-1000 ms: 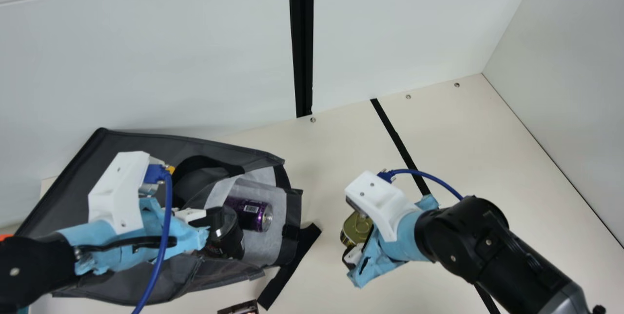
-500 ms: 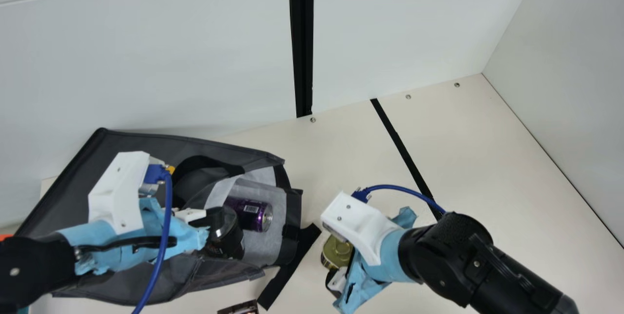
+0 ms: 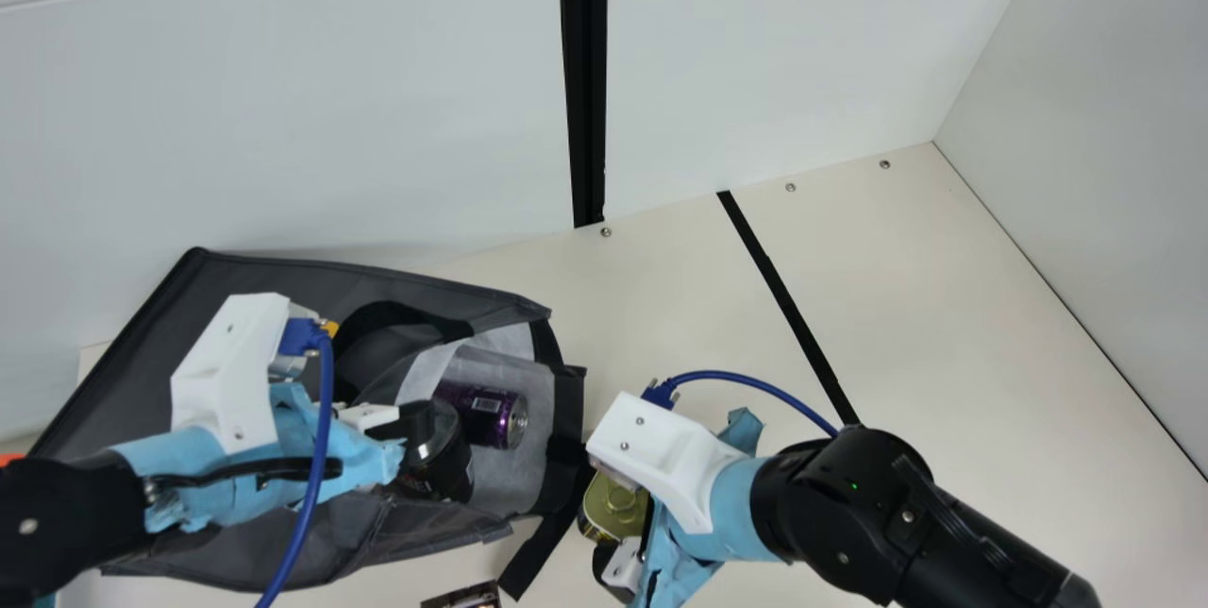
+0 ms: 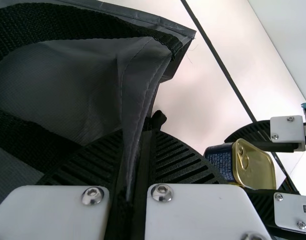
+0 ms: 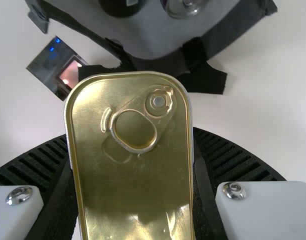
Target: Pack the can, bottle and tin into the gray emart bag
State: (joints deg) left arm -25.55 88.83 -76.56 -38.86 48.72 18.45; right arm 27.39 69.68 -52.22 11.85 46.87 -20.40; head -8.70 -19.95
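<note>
One gold-topped tin (image 5: 133, 180), rounded corners, dark printed side.

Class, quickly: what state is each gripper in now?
Left gripper: closed on the edge of the gray fabric bag.
Right gripper: holding the gold rectangular metal tin.

Left arm (image 3: 66, 514): enters from main view's left; left gripper (image 3: 392, 430), fingers (image 4: 180, 162) closed nearly together. Right arm (image 3: 963, 532): slants in from lower right; right gripper (image 3: 618, 532), fingers (image 5: 233, 155) parted, one each side.
</note>
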